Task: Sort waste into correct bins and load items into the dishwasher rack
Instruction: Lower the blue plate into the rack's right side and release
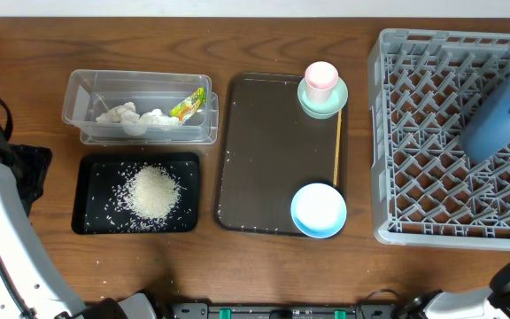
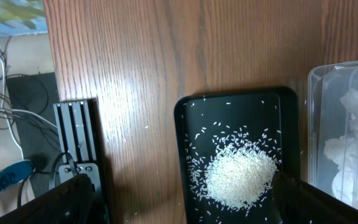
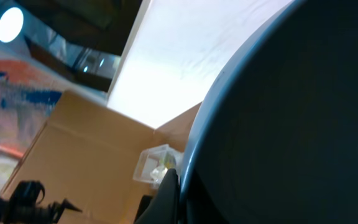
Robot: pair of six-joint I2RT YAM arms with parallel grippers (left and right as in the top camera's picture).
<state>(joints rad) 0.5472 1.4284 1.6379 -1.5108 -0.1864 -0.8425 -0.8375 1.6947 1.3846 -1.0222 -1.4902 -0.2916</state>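
Rack (image 1: 432, 133) takes the right of the bench (image 1: 237, 35). Brown tray (image 1: 264, 151) sits mid-bench. R tool (image 3: 174, 190) is clenched on the rim of the large dark blue bowl (image 1: 496, 120), over the rack's far right; the bowl blocks most of my R wrist view. Clear tub (image 1: 82, 93), far left, holds tissue wads (image 1: 127, 117) & wrapper (image 1: 189, 106). Black tray (image 1: 91, 177) just near of it holds rice (image 1: 153, 192); L tool (image 2: 182, 194) hangs above, jaws spread wide, nothing in them. On the brown tray's right side: small light blue bowl (image 1: 318, 210) near corner, mint dish (image 1: 335, 102) w/ pink cup (image 1: 320, 78) far corner, wooden stick (image 1: 338, 146) between.
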